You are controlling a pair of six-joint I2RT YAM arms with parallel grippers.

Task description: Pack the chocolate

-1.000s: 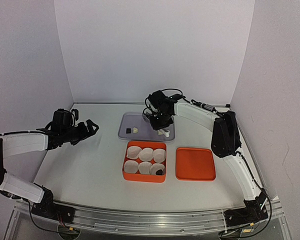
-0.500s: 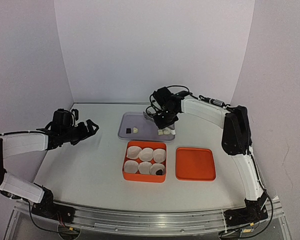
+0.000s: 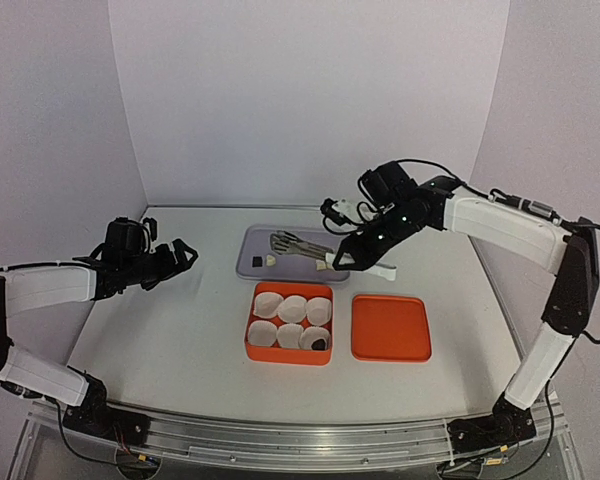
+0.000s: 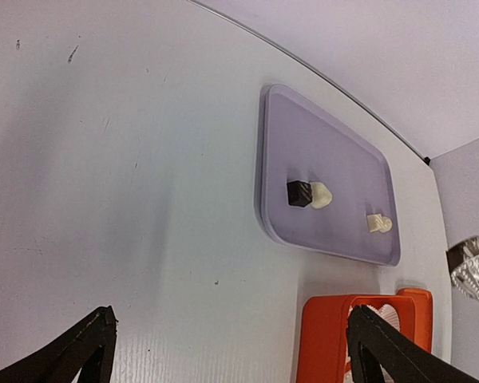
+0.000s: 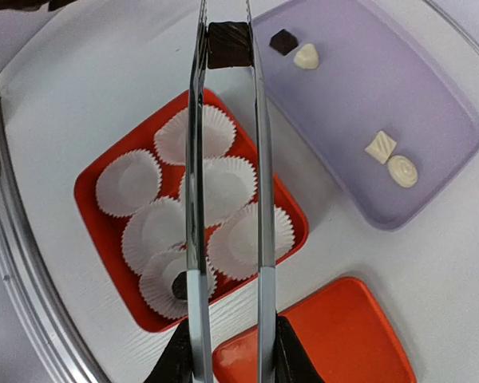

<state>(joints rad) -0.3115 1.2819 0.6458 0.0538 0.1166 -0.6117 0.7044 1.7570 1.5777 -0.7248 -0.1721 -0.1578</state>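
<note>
My right gripper [image 5: 227,361] is shut on metal tongs [image 5: 193,199]. The tong tips pinch a dark chocolate cube [image 5: 228,44] in the air, over the gap between box and tray. Seen from above, the tongs [image 3: 300,243] reach left over the purple tray [image 3: 252,238]. On the tray [image 5: 439,96] lie a dark cube [image 5: 283,40] and three cream pieces [image 5: 306,56] [image 5: 381,147] [image 5: 402,171]. The orange box [image 3: 252,345] holds several white paper cups. One cup holds a dark piece [image 5: 180,285]. My left gripper [image 3: 185,255] hangs open at the left, holding nothing.
An orange square lid [image 3: 391,327] lies flat to the right of the box. White walls close in the table at the back and on both sides. The left wrist view shows the tray [image 4: 327,144] and the box corner [image 4: 323,335] ahead of its fingers.
My right arm has drawn back to the right and risen, carrying the tongs off the tray with the dark cube pinched in them. The left arm has not moved.
</note>
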